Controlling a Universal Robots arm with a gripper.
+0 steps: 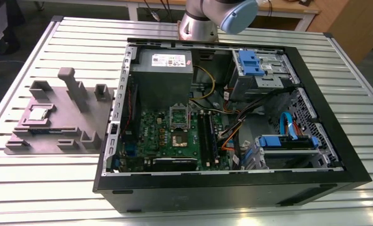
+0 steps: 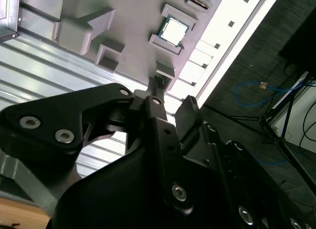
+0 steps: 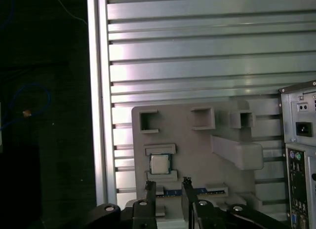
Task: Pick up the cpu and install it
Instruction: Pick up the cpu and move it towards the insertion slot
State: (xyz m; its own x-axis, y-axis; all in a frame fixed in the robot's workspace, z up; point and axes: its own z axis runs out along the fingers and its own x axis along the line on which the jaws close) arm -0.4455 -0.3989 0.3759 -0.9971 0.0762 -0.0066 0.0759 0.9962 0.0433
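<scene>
Gripper (image 3: 168, 190) nearest the lens in the first wrist view: fingers spread, nothing between them, no contact with the cpu (image 3: 159, 164). Slatted metal table (image 1: 48, 188) spans the exterior view. Open computer case (image 1: 224, 190) takes centre and right of that frame, motherboard (image 1: 155, 127) exposed inside. Grey plastic fixture (image 1: 64, 125) lies on the table at the exterior view's left, just beside the case. In one fixture pocket, left-middle of frame, the cpu (image 1: 38, 113) sits flat, silvery top up.

You see a pale silver cpu (image 3: 159, 164) and a grey fixture (image 3: 197, 160). Your counter (image 3: 197, 56) is ribbed silver, the end effector (image 3: 168, 183) black.
</scene>
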